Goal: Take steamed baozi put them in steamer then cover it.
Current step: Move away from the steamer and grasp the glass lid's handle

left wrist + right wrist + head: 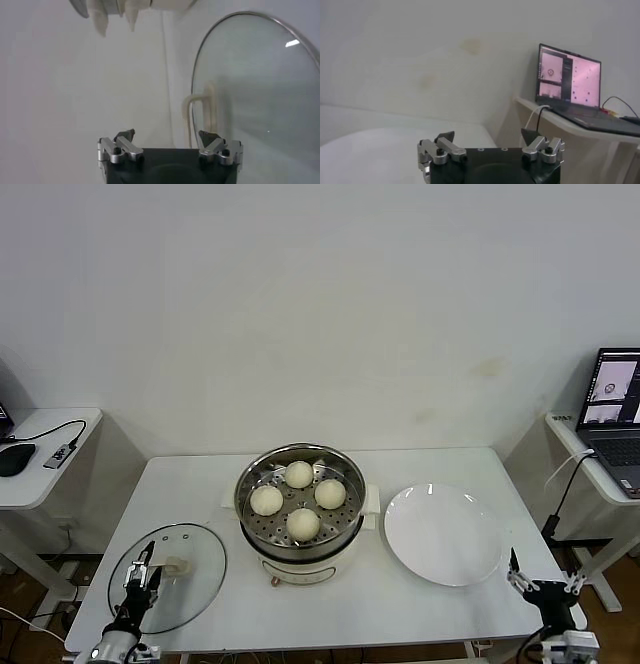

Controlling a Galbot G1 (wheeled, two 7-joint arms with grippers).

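My left end effector [143, 576] sits low at the near left corner of the worktop [420, 604], fingers spread apart and holding nothing. It hangs over the near edge of the cover [168, 576], which lies flat there with its cream bar handle [200, 117] just ahead of the fingertips. I judge I am lined up to close on that handle. The right end effector [540, 586] waits off the near right corner, fingers likewise apart and empty, well clear of the white plate [445, 534].

All four steamed baozi [299, 499] already rest on the perforated tray inside the steamer [250, 509], which stands at the worktop's middle, so only the covering looks left to do.

From the left wrist, the steamer shows only as a cut-off sliver at the frame's edge, and the cover's metal rim is easy to trace. In the head view, my left arm hides part of the near rim. The right wrist shows the edge of the white plate and a laptop [568, 77] on a side table.
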